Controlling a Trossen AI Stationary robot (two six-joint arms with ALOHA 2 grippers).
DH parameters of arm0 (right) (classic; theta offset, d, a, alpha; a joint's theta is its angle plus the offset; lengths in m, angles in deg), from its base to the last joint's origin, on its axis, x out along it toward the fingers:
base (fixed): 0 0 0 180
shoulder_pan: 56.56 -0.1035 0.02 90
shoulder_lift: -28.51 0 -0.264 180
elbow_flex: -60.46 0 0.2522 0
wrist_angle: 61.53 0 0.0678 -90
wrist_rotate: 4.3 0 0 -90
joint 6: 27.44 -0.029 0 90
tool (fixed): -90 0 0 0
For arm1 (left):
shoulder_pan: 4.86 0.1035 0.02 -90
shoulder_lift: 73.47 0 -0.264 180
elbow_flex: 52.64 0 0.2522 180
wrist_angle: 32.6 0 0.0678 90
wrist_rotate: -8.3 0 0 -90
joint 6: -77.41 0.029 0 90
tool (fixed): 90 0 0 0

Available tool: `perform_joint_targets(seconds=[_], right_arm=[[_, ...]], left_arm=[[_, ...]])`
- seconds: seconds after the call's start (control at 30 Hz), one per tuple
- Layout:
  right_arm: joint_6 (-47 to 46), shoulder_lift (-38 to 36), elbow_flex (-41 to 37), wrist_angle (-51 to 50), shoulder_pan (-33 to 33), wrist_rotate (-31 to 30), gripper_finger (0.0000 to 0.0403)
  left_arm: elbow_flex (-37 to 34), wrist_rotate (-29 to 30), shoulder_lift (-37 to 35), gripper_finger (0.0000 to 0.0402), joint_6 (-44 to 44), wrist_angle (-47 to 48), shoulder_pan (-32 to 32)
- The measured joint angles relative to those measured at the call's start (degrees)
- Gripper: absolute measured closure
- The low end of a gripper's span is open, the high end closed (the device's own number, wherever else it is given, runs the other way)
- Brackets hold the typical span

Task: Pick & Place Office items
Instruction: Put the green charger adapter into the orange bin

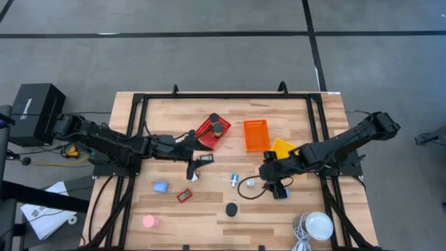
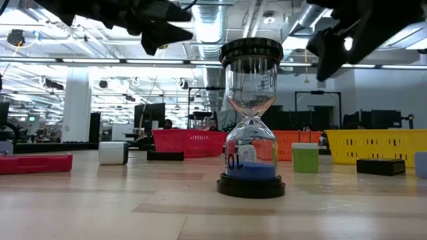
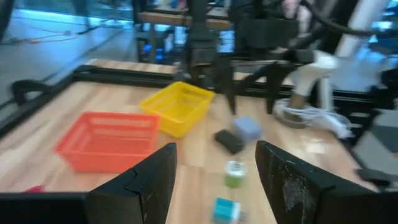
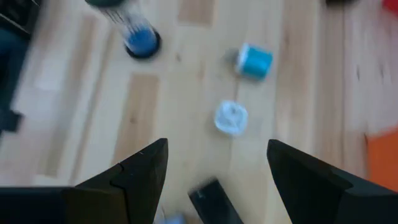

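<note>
At the worktop's (image 1: 160, 111) left side, near the high view's lower edge: noted a flat, round pink disc (image 1: 149, 222) on pale wood planking. Further in, recorded a small squarish blue block (image 1: 161, 187) and, just beside it, a red-framed piece (image 1: 185, 196), flat and rectangular.

Traced the left arm (image 1: 104, 143), dark and jointed, from the left edge toward the middle. Found its jaws spread wide and gripping nothing, raised clear of the wood just beside the red mesh basket (image 1: 209, 134). Counted two black round rolls (image 1: 216, 125) standing in that basket. Logged a small white bit (image 1: 195, 177) on the wood close to those jaws.

Toward the centre, recorded an orange mesh basket (image 1: 256, 134) and a yellow mesh basket (image 1: 282, 148), both rectangular with open tops. Nearer the low camera, noted a clear hourglass (image 2: 252, 120) with black round caps and blue sand in its base, upright. Beyond it, logged a teal-blue piece with a white end and a green one with a white top, lying near each other.

Traced the right arm (image 1: 348, 139) in from the right edge. Found its jaws likewise wide apart and holding nothing, raised over the wood near the teal-blue and green pieces, with a second blue block (image 1: 280, 192) just beside. Right of that, noted a white round lamp (image 1: 319, 224) with a coiled cable.
</note>
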Motion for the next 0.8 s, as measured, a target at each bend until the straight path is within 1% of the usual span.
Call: perform_joint_targets(seconds=[0.1,0.33,0.43,0.57,0.63,0.8], right_arm=[[1.19,-1.72,-3.53,4.06,-1.3,0.07,0.0137],[-0.01,-7.43,-12.71,8.46,-3.25,1.74,0.0137],[0.75,-10.44,-15.94,13.8,-3.51,1.78,0.0137],[6.89,-13.62,-19.87,23.66,-3.34,1.77,0.0137],[8.25,-14.39,-21.08,27.7,-2.52,1.79,0.0137],[8.06,-14.16,-21.23,30.8,0.5,1.45,0.0137]], left_arm=[[0.0,-1.17,0.01,0.0188,-2.03,-0.77,-1.1],[0.02,-1.18,0.01,0.0188,-3.57,-2.74,-3.71],[0.02,-1.18,0.01,0.0188,-3.57,-2.98,-4.37],[0.04,-1.16,0.01,0.0188,-3.59,-3.15,-4.56],[0.07,-0.48,0.01,0.0188,-3.57,-3.19,-4.56],[0.07,0.5,0.01,0.0188,-3.57,-3.26,-4.54]])
